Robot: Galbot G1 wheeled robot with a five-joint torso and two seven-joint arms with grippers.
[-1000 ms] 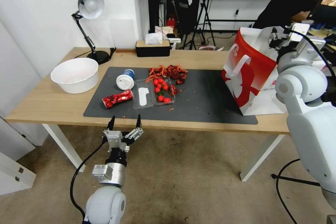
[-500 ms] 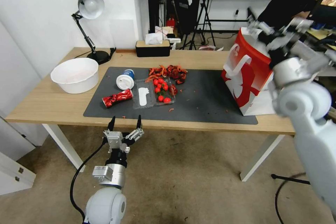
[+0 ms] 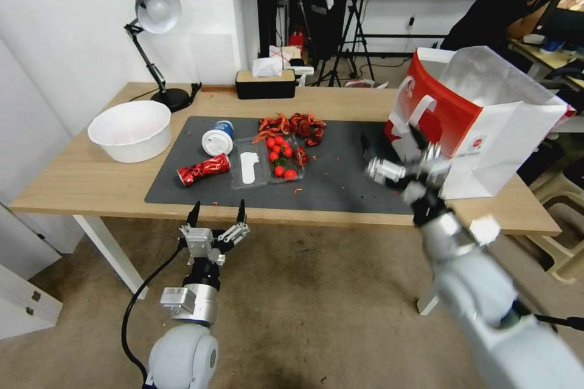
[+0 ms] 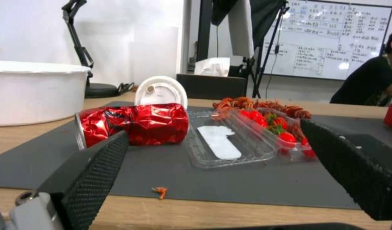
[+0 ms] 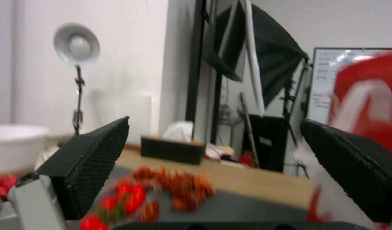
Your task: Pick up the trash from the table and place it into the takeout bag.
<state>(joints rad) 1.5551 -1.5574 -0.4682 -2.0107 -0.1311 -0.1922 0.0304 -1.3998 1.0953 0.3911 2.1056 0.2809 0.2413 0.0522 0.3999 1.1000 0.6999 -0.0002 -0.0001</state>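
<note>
Crumpled red can (image 3: 204, 169) on grey mat (image 3: 340, 185)

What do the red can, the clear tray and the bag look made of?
Crushed red can: thin metal, glossy, judging by sharp crinkles and a silver rim. Clear tray: thin transparent plastic, the mat showing through it. Takeout bag: likely coated paper, stiff creased walls, silvery lining inside.

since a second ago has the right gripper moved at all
Yes. The right gripper came down from above the takeout bag mouth to well above the grey mat, on the bag's left side, fingers open.
</note>
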